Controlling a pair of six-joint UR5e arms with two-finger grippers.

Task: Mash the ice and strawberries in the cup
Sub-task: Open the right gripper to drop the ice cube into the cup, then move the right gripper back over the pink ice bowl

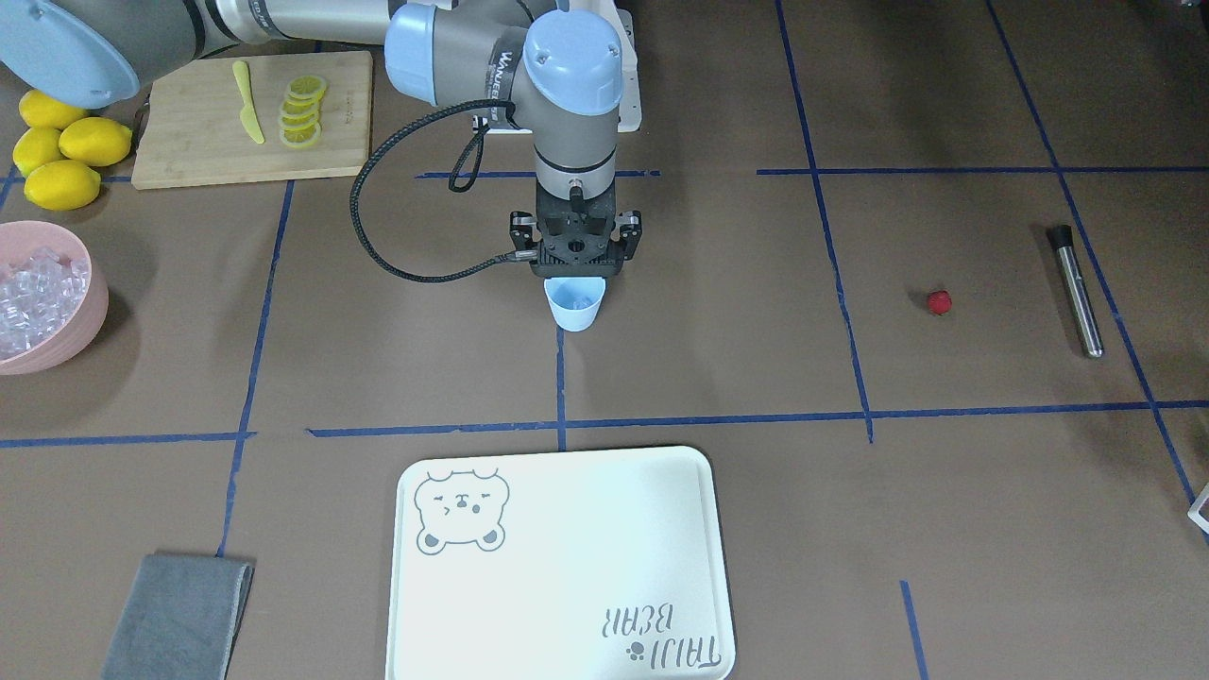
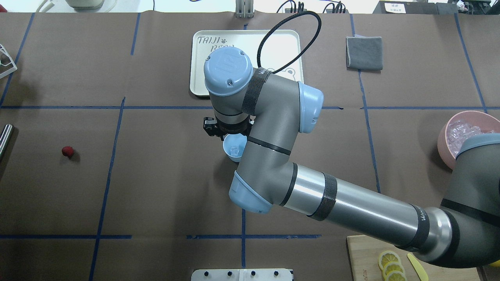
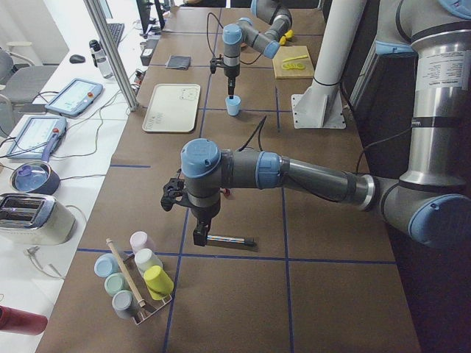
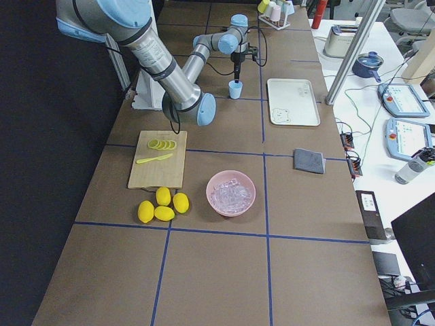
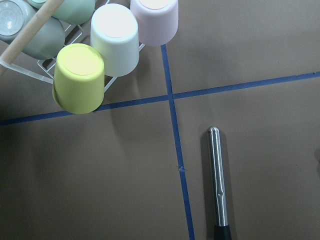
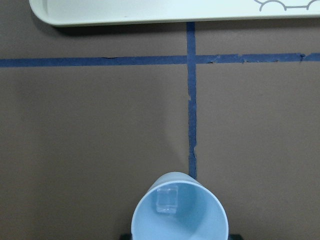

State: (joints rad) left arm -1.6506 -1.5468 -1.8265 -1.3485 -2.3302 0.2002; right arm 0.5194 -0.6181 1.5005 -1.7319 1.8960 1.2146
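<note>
Light blue cup, glassy-clear ice cube. Bright red strawberry, maybe flecked green. Brown table gridded with blue tape. Pink bowl, yellow lemons, pale tray with grey bear outline.

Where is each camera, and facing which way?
Front-facing: across the table, facing the robot; right gripper above cup.
Overhead: behind the robot, looking down; right arm.
Exterior left: table's left end; left arm near.
Exterior right: opposite end; right arm near.
Left wrist: down on metal rod; no arm.
Right wrist: down into cup; no arm.
Shared: front-facing and overhead show the strawberry.
</note>
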